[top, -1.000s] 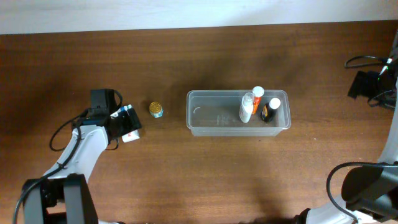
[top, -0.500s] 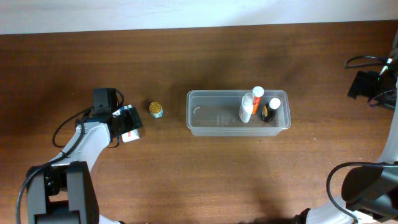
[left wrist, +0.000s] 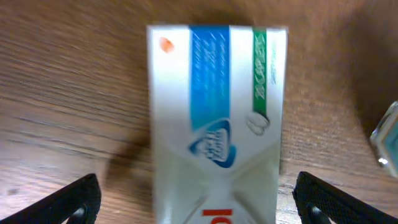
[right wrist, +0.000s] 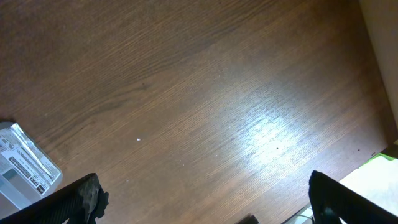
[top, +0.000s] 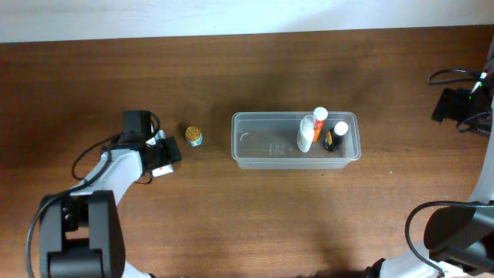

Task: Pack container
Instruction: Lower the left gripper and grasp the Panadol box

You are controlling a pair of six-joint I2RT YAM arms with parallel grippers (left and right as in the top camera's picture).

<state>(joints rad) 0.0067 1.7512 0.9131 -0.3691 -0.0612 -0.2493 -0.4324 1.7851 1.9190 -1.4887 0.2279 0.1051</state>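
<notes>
Two arms show from overhead, one at each end of the brown wooden table (top: 255, 224). The left arm reaches in from the lower left corner and bends toward the middle. The left gripper (top: 160, 154) is low over a small white box (top: 160, 171), and its black body hides most of the carton from above. In the left wrist view the left gripper (left wrist: 202, 202) has its jaws spread wide on either side of the box (left wrist: 214, 112) and grips nothing. Bare wood shows between the carton and the left finger. The right finger is just beside the carton's edge, and I cannot tell whether it touches. The carton is smooth cardboard with a blue band, a green band and red lettering cut off at the bottom edge; the print is too blurred to read. The right arm is at the far right edge, largely out of the overhead picture. Its wrist view shows the right gripper (right wrist: 214, 205) wide open over bare, glossy wood grain, with only the dark tips visible. A labelled white object (right wrist: 25, 165) is cut off at the left edge of that view. The container (top: 247, 143), a clear rectangular plastic tub with rounded corners, sits right of centre, well apart from both grippers. Three small bottles (top: 306, 133) stand at its right end. A small gold-lidded jar (top: 194, 136) stands between the tub and the box.
</notes>
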